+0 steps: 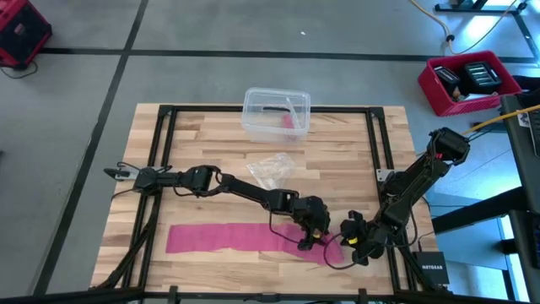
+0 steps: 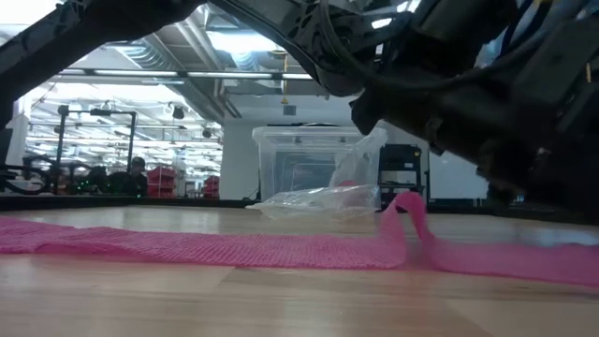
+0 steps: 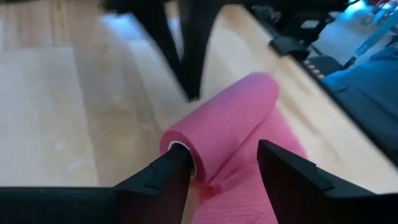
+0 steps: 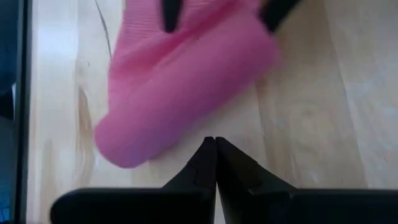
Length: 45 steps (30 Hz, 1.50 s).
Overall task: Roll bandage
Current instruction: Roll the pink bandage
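Note:
The pink bandage [image 1: 219, 238] lies as a flat strip along the table's near side. Its right end is wound into a roll [image 3: 230, 118] that rests on the strip. In the low view this end shows as a hump [image 2: 404, 211]. My left gripper [image 1: 310, 241] is at the roll, open, with one finger on each side of the roll's near end [image 3: 221, 168]. My right gripper [image 1: 346, 236] is just right of the roll, shut, with its tips [image 4: 214, 146] a little short of the roll [image 4: 186, 81]. My left gripper meets the roll's near end face [image 3: 181, 150] with the tip of one finger [image 3: 171, 171], coming in low from the table's left. The other finger [image 3: 280, 168] stands beside the roll over the flat strip; I cannot tell whether it touches. The roll lies on the strip, slanting away from the fingers.
A clear plastic box [image 1: 276, 114] stands at the table's far middle edge. A crumpled clear wrapper [image 1: 270, 169] lies between it and the bandage. Black frame rails [image 1: 160, 169] run along the table's left and right sides. A small dark device [image 1: 430, 268] sits at the near right corner.

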{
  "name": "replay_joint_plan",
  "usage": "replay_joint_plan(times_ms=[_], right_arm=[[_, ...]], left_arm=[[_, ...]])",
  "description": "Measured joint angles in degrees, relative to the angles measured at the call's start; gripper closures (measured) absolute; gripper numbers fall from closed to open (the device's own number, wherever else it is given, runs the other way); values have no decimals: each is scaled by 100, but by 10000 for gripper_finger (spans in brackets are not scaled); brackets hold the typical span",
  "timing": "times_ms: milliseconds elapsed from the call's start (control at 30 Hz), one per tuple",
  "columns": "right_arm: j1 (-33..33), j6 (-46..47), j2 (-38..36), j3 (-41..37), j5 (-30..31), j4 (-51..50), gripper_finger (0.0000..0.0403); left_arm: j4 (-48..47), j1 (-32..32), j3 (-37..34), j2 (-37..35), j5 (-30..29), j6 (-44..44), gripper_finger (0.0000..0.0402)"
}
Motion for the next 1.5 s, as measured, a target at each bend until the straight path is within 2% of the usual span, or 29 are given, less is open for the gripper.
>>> replay_joint_plan(times_ms=[267,533,833,900,1100,1300,1500], right_arm=[[2,-8,-6,8,255,50,393],[4,-9,-11,13,374,106,393],[13,184,-286,22,-649,273,393],[13,124,-411,24,-704,464,393],[7,-648,-219,35,-26,1465,393],[7,-752,250,37,209,1319,393],[16,-771,315,59,431,1095,393]], left_arm=[[105,41,0,0,-105,-338,244],[68,33,0,0,-131,-265,263],[20,28,2,-2,-142,-182,270],[22,31,2,-4,-144,-169,270],[22,31,2,-11,-144,-171,270],[30,29,6,-15,-143,-176,270],[36,-47,11,14,-94,-132,270]])
